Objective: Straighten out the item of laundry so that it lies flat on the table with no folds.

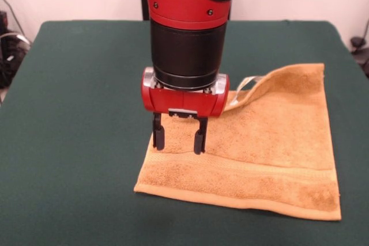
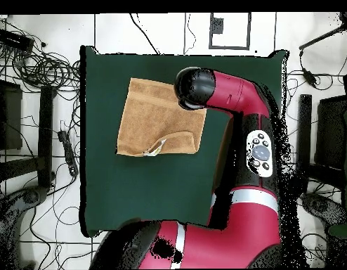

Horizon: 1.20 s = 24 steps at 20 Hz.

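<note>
The golden-orange towel [image 1: 271, 154] lies on the dark green table [image 1: 75, 131], mostly spread out. Its far edge is folded over near the middle, showing a small white tag [image 1: 245, 90]. A woven border band runs along its near edge. My gripper [image 1: 178, 142] hangs straight down over the towel's left part, fingers open, tips well above the cloth, nothing held. In the overhead view the towel [image 2: 152, 116] lies in the table's [image 2: 155, 190] upper left, its fold and tag [image 2: 155, 148] at the lower edge; the arm's wrist [image 2: 194, 88] hides the gripper and the towel's upper right corner.
The red arm [image 2: 243, 133] reaches across the table's right side in the overhead view. Cables and equipment [image 2: 36, 63] lie on the floor round the table. The table edges are well away from the towel on the left in the front view.
</note>
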Motion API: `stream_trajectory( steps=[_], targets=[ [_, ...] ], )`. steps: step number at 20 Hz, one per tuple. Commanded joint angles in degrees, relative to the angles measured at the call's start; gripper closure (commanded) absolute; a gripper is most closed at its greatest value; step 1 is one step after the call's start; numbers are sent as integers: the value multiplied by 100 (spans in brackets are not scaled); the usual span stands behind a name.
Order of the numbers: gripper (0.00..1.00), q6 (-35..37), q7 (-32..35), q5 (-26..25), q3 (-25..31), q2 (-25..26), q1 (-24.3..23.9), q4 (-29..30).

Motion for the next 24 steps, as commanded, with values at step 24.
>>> stream_trajectory(
  steps=[24],
  targets=[
    [0, 41, 858, -55, 233, -174, 203, 1331]
  ],
)
